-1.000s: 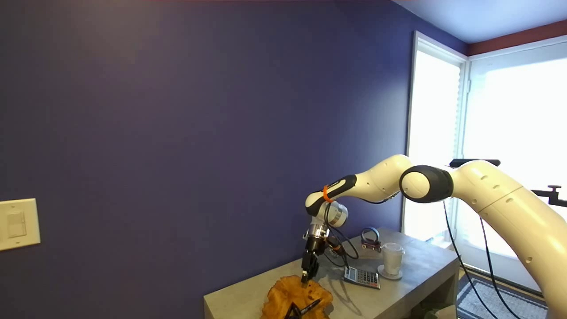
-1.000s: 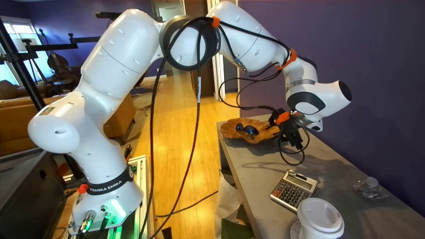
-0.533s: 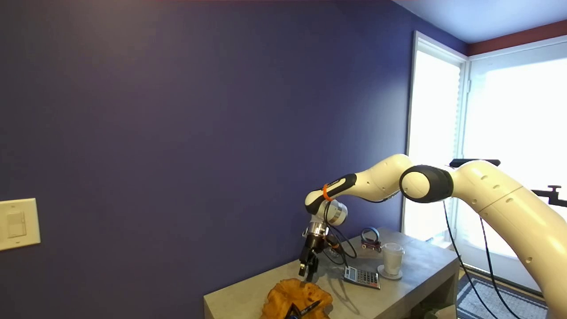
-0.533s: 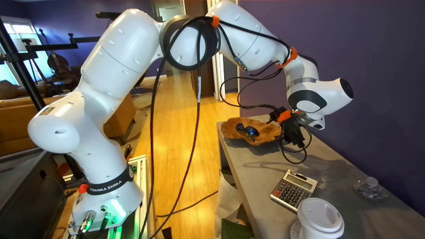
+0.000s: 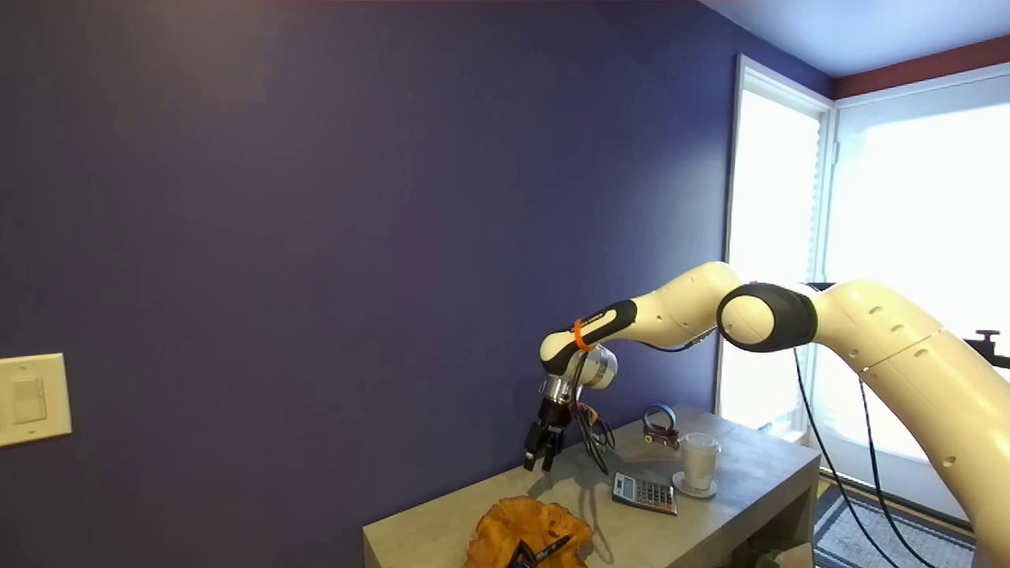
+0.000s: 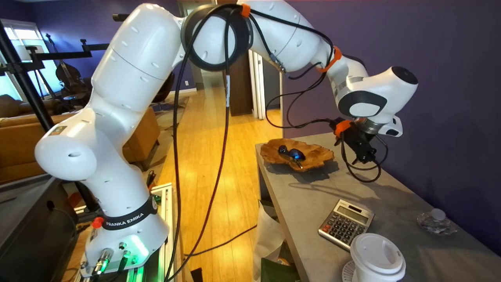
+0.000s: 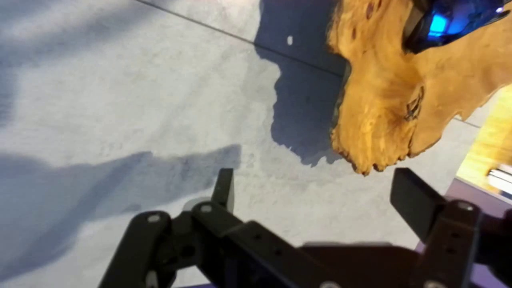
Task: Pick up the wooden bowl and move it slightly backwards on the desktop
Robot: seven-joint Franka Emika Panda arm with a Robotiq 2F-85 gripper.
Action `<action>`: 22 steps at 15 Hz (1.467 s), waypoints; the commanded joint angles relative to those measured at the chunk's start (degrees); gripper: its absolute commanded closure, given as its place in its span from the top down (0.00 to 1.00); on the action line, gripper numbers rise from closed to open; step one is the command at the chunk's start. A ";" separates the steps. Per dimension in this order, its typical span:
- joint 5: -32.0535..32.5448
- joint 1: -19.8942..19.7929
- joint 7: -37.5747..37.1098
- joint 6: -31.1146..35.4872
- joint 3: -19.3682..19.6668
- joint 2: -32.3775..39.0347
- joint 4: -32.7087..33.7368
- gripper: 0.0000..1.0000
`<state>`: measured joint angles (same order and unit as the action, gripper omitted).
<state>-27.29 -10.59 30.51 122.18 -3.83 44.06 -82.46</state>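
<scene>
Bowl sits on desktop, near one end. Gripper hangs clear of it, spread wide, holding nothing. My guess: shift done, only backing off remains; can't confirm from here.

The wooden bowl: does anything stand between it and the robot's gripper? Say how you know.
Nothing visible does. In the wrist view, only the desktop shows between the open gripper and the near rim of the wooden bowl. The dark glossy item, probably sunglasses, lies inside the bowl past that rim.
</scene>
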 commanded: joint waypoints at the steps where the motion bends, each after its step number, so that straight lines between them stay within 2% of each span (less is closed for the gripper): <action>1: 6.76 3.35 -11.94 4.35 2.43 -9.67 -9.42 1.00; 4: 13.66 6.37 -22.15 1.49 4.85 -18.39 -16.99 1.00; 7: 19.49 8.55 -28.29 1.35 6.12 -26.44 -24.93 1.00; 13: 26.37 9.66 -32.29 3.48 5.53 -43.08 -42.24 1.00; 18: 27.05 9.80 -32.73 7.61 4.31 -56.66 -56.33 1.00; 19: 26.04 9.89 -31.60 7.61 4.15 -58.40 -57.90 1.00; 20: 25.56 9.47 -31.16 4.84 4.57 -52.16 -51.40 1.00; 22: 25.59 9.57 -31.18 5.72 4.25 -55.90 -55.11 1.00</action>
<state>-1.75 -1.21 -0.66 128.02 0.22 -11.89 -137.70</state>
